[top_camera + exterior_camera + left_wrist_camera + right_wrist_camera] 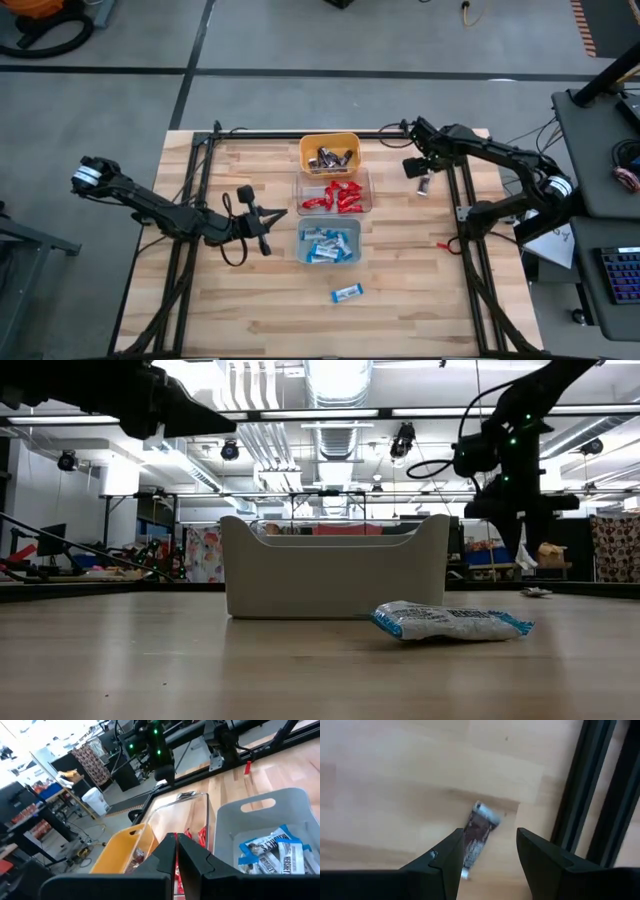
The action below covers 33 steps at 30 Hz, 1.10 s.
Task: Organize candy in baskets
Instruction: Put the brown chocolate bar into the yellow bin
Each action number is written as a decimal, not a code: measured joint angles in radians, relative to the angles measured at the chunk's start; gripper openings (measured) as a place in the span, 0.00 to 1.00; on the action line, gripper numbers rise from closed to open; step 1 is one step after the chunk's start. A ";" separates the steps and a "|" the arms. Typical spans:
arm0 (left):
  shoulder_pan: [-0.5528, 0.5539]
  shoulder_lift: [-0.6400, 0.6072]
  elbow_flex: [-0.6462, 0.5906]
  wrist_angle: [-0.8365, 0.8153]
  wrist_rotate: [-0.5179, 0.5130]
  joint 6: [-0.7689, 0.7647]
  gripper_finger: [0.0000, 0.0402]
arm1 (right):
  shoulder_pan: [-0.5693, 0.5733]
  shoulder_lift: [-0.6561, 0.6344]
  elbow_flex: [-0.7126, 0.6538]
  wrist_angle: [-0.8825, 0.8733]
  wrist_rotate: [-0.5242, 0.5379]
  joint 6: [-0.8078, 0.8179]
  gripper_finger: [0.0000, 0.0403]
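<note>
Three baskets stand in a row at the table's middle: a yellow one (329,152) farthest, with dark bars in it, a clear one (335,192) with red bars, and a grey-blue one (329,243) with blue-and-white bars. A dark brown and silver candy (424,186) lies flat on the wood at the far right. My right gripper (419,168) hovers above it, open and pointing down. In the right wrist view the candy (476,836) shows between and beyond the gripper's (489,842) two fingers, apart from them. My left gripper (276,214) is shut and level, left of the baskets, holding nothing.
A blue-and-white candy (347,293) lies loose on the wood near the front, also seen in the low view (450,622). A red tag (446,244) lies by the right black rail (466,215). That rail (600,795) runs close beside the dark candy.
</note>
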 joint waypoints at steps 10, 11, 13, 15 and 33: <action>-0.001 -0.023 0.025 0.006 0.000 0.085 0.00 | -0.020 0.118 -0.032 0.027 -0.090 0.041 0.43; -0.001 -0.022 0.025 0.006 0.000 0.080 0.00 | -0.016 0.138 -0.039 0.030 -0.090 0.043 0.43; -0.001 -0.018 0.024 0.006 0.001 0.065 0.00 | -0.016 0.179 -0.059 0.048 -0.090 0.042 0.43; -0.001 -0.016 0.024 0.005 0.001 0.065 0.00 | -0.017 0.219 -0.078 0.095 -0.095 0.042 0.43; -0.001 -0.015 0.023 0.004 0.001 0.012 0.00 | -0.005 0.226 -0.095 0.170 -0.105 0.023 0.08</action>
